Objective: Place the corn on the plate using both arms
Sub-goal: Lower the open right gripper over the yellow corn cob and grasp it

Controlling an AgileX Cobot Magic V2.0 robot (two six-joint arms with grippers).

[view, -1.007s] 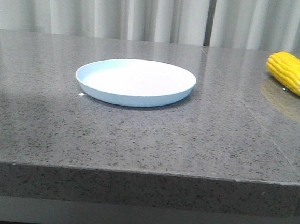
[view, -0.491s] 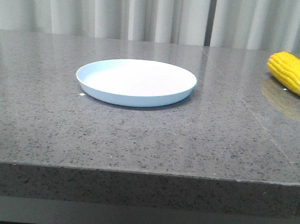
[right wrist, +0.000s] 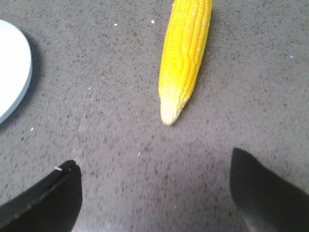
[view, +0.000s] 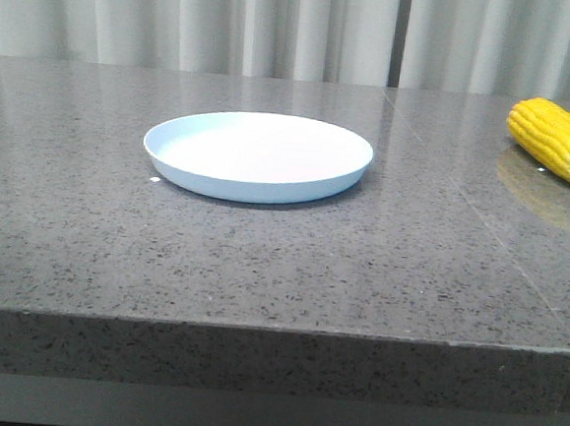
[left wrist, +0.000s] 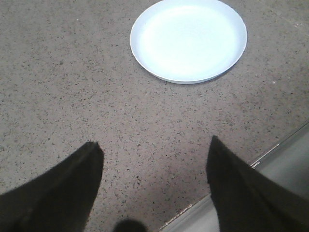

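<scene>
- Your plate (view: 258, 157) sits flat on the worktop (view: 261, 261), left of centre and set back from the front edge. Nothing lies on it.
- Your corn (view: 556, 140) lies on its side near the right edge of the worktop, toward the back. It is well apart from the plate and partly cut off by the front view's border.
- In the right wrist view the corn (right wrist: 186, 53) shows its paler tip pointing toward your right gripper (right wrist: 157, 195). Bare worktop separates the tip from the fingers.
- Your right gripper's jaws stand wide apart and hold nothing. Only the two dark fingertips (right wrist: 46, 200) show in that view.
- The plate's rim (right wrist: 14, 72) appears at the border of the right wrist view, clear of the corn.
- Your left gripper (left wrist: 154, 186) stands partly open and empty, above bare worktop close to the front edge.
- In the left wrist view the plate (left wrist: 188, 38) lies beyond the left fingers (left wrist: 63, 188), not touching them.
- Neither arm shows in the front view.
- A grey pleated curtain (view: 280, 25) hangs behind the back edge.
</scene>
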